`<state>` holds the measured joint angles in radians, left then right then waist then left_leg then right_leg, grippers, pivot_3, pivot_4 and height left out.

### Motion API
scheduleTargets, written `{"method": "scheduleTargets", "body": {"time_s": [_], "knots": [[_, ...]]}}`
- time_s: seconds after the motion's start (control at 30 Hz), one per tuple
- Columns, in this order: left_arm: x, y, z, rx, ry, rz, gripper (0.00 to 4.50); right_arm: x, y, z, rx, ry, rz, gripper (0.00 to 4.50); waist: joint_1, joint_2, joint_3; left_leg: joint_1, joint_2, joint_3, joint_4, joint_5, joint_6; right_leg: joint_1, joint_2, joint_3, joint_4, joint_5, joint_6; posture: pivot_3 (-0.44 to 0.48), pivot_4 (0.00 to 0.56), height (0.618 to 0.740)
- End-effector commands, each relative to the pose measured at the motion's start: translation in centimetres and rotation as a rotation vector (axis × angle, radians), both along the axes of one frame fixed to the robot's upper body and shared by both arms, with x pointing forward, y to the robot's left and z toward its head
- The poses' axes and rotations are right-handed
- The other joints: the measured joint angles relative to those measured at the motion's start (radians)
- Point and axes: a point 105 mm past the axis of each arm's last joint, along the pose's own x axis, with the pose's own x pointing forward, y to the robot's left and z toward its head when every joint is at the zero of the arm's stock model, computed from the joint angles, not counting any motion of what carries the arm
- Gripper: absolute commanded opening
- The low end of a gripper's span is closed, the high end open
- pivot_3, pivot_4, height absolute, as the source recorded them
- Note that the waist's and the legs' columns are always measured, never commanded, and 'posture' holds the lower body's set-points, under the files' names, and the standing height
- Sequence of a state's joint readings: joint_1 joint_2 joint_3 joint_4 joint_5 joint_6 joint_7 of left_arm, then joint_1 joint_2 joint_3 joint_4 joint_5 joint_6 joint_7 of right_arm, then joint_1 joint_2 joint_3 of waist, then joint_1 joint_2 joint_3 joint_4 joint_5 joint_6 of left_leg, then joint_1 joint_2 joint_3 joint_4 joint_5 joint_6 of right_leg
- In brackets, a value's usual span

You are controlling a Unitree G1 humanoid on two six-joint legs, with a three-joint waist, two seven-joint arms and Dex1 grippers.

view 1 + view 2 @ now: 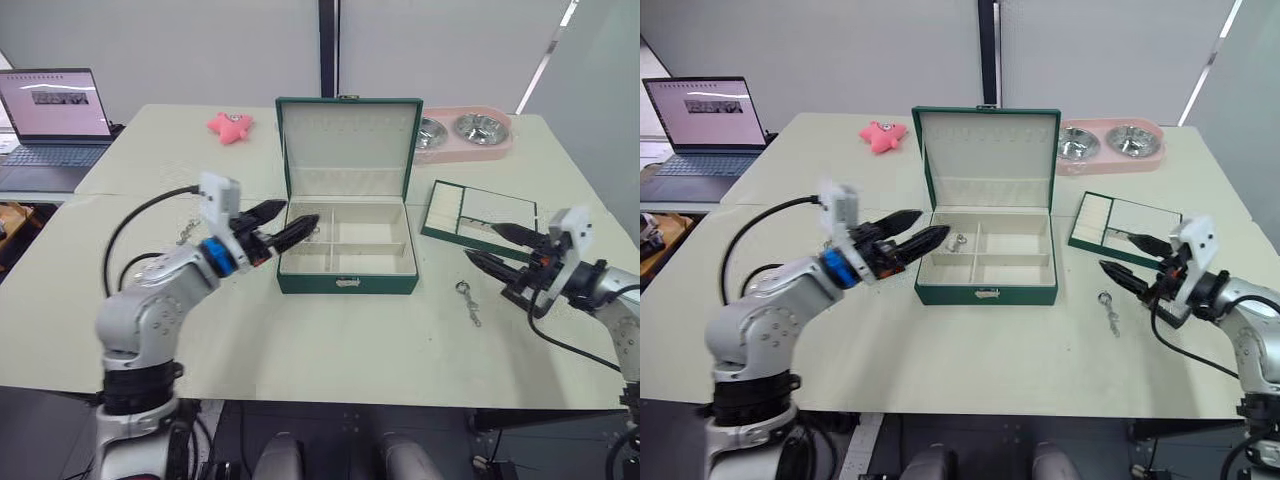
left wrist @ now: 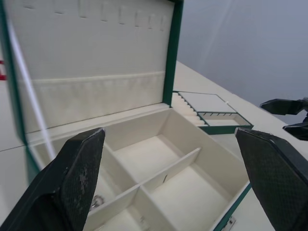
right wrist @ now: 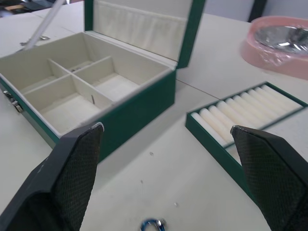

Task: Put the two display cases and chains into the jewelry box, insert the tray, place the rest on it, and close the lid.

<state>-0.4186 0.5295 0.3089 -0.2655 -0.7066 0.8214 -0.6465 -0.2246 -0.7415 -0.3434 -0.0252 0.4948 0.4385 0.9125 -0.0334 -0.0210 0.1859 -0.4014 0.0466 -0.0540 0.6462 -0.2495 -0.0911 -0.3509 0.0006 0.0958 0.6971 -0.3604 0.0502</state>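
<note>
Green jewelry box [image 1: 347,283] lies open — left pincer [image 1: 292,224] spread at its rim.

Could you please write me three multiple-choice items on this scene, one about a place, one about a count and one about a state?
1. Where does the tray lie?
A. inside the jewelry box
B. on the table, on the robot's right of the box
C. on the laptop

2. How many steel bowls sit in the pink dish?
A. one
B. two
C. four

3. How does the lid stand?
A. raised open
B. shut and clasped
C. detached on the table

Answers: 1 B, the tray rests on the table beside the jewelry box, near the right gripper. 2 B, two bowls show side by side. 3 A, the lid stands upright, cream lining showing.
</note>
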Motion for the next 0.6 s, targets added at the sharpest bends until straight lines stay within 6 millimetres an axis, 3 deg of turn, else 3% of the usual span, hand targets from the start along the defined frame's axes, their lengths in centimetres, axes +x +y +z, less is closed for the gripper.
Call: {"method": "scheduleTargets", "body": {"time_s": [0.03,0.13,0.37,0.47,0.6], "knots": [[-1.2,4.6,1.6,0.028,-0.041,0.078,4.47,-1.0,-3.0,0.6,0.012,-0.038,-0.1,4.5,0.0,0.0,0.0,0.0,0.0,0.0,0.0,0.0,0.0,0.0,0.0,0.0,0.0,0.0,0.0,0.0,0.15,0.74],[-1.8,9.3,0.8,0.096,0.002,0.231,4.47,-1.9,-5.5,-0.3,0.036,-0.032,-0.195,4.5,-0.001,0.0,0.0,0.0,0.0,0.0,0.0,-0.002,0.003,0.0,0.0,0.0,0.0,0.0,0.0,0.0,0.15,0.74],[-2.8,18.4,-2.2,0.186,0.056,0.578,4.47,-3.2,-8.5,-1.8,0.004,-0.026,-0.327,4.5,-0.001,0.001,0.0,0.002,0.0,0.0,-0.001,-0.002,0.004,0.0,0.0,0.0,0.0,0.0,0.0,0.0,0.15,0.74],[-3.2,20.5,-3.3,0.219,0.062,0.673,4.47,-3.2,-9.3,-2.0,0.004,-0.033,-0.363,4.5,-0.001,0.001,0.0,0.001,0.0,0.0,-0.001,-0.002,0.004,0.0,0.0,0.0,0.0,0.0,0.0,0.0,0.15,0.74],[-3.8,24.5,-4.5,0.24,0.036,0.943,4.47,-3.3,-11.4,-3.4,0.009,-0.05,-0.477,4.5,-0.001,0.001,0.0,0.002,0.0,0.0,-0.001,-0.002,0.004,0.0,0.0,0.0,0.0,0.0,0.0,0.0,0.15,0.74]]}}
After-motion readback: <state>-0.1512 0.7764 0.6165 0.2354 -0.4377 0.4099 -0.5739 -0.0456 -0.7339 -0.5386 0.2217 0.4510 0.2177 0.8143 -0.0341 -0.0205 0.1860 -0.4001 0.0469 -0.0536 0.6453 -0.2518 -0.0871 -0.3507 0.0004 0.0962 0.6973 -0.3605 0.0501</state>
